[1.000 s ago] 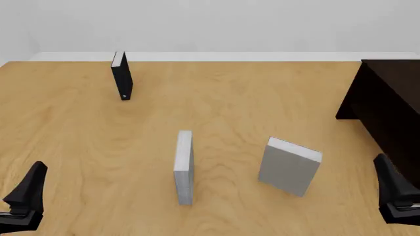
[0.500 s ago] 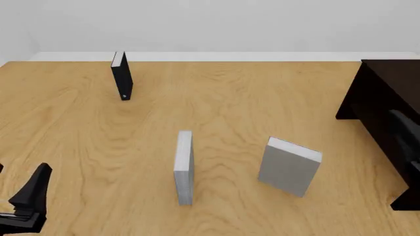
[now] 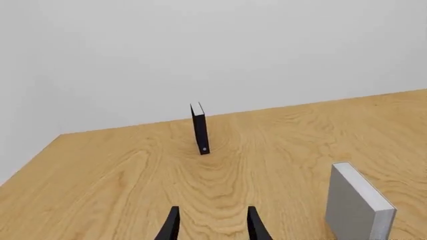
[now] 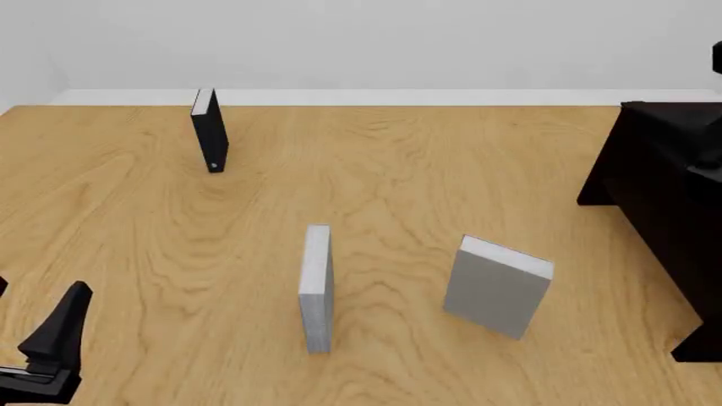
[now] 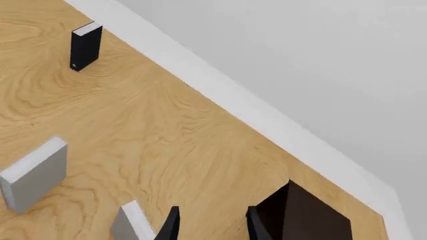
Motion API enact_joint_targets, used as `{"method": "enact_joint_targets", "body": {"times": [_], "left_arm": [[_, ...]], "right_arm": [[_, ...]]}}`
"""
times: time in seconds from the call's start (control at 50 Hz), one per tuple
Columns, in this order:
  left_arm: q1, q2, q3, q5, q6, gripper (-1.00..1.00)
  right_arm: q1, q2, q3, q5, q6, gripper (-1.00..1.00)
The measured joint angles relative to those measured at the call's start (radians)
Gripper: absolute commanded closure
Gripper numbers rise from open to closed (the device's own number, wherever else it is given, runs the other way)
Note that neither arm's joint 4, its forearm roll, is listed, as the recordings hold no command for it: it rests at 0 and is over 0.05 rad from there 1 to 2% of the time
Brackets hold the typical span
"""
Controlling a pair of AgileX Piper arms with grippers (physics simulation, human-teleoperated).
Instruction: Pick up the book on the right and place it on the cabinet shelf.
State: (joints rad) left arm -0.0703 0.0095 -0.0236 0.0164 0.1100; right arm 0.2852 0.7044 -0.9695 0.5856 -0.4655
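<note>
- We are looking at the book (image 4: 498,288) standing upright on the tabletop (image 4: 407,169), right of the slimmer grey book (image 4: 316,288) and well apart from it, with its pale page edge facing up.
- The cabinet (image 4: 665,203) is sitting at the tabletop's right edge, near the book but not touching it; we are not seeing the shelf board itself from the front.
- We are treating this as the approach step, and nothing is being held at this moment.
- The right gripper (image 5: 210,225) is showing its fingers (image 5: 171,227) spread with a clear gap and nothing between them; its camera is looking across the tabletop with the cabinet's dark corner close by.
- The left gripper (image 3: 212,225) is also showing parted, empty fingers, pointing toward the black book (image 3: 199,128) at the far side.
- To do this well, we are judging that the right arm should be coming down over the book's top edge, fingers aligned across its thickness, not its broad face.
- The book is thick, so we are wanting the fingers fully spread before descending, and centred so the book is not tipping.
- We are keeping clear of the slimmer grey book and of the cabinet's side.
</note>
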Motion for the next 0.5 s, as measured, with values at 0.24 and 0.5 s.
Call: {"method": "enact_joint_targets", "body": {"times": [0.24, 0.5], "left_arm": [[-0.006, 0.001, 0.002, -0.006, 0.009, -1.0], [-0.004, -0.004, 0.003, -0.005, 0.011, -1.0]], "right_arm": [[0.102, 0.151, -0.145, 0.126, -0.074, -1.0], [0.167, 0.271, -0.213, 0.213, -0.136, -1.0]]}}
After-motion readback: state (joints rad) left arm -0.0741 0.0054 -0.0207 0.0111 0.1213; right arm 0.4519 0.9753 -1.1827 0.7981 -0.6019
